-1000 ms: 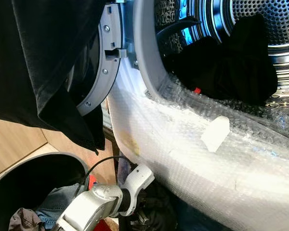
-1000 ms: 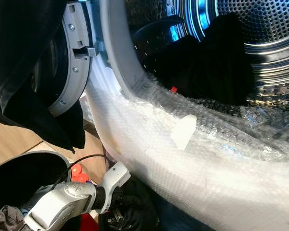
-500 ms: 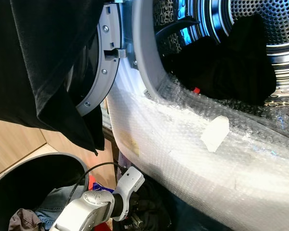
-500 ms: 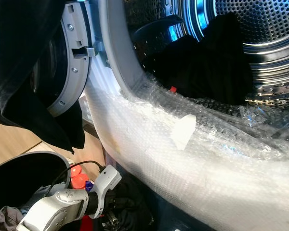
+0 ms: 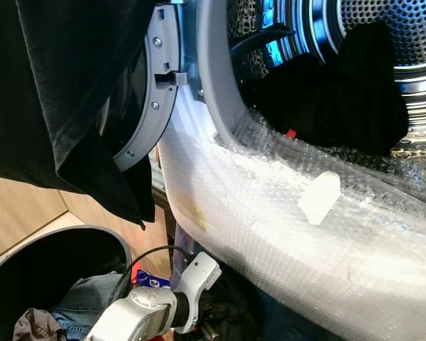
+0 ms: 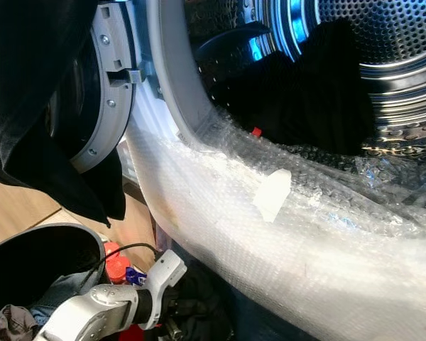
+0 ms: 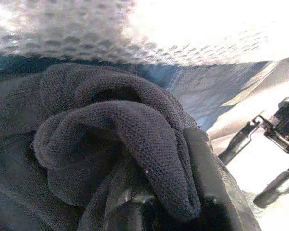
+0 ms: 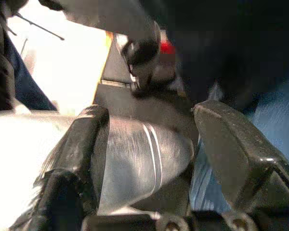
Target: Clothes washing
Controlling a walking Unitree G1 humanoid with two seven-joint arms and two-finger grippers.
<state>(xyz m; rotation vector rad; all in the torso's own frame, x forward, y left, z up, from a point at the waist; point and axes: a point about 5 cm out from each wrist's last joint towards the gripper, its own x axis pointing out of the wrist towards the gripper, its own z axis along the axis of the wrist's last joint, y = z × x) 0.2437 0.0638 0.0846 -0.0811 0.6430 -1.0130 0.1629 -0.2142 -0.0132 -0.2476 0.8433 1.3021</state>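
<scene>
The left pincer [image 7: 149,211] is closed on a dark knit garment [image 7: 115,139], coarse-woven and bunched into thick rolled folds over its fingers, low beneath the bubble-wrapped front [image 5: 284,234] of the washing machine. Above it, the perforated steel drum [image 5: 405,35] holds black clothes [image 5: 341,99]. Beside the arm stands a round basket [image 5: 50,245] with denim. The right pincer [image 8: 149,149] stands open, its smooth black fingers [image 8: 231,149] apart.
</scene>
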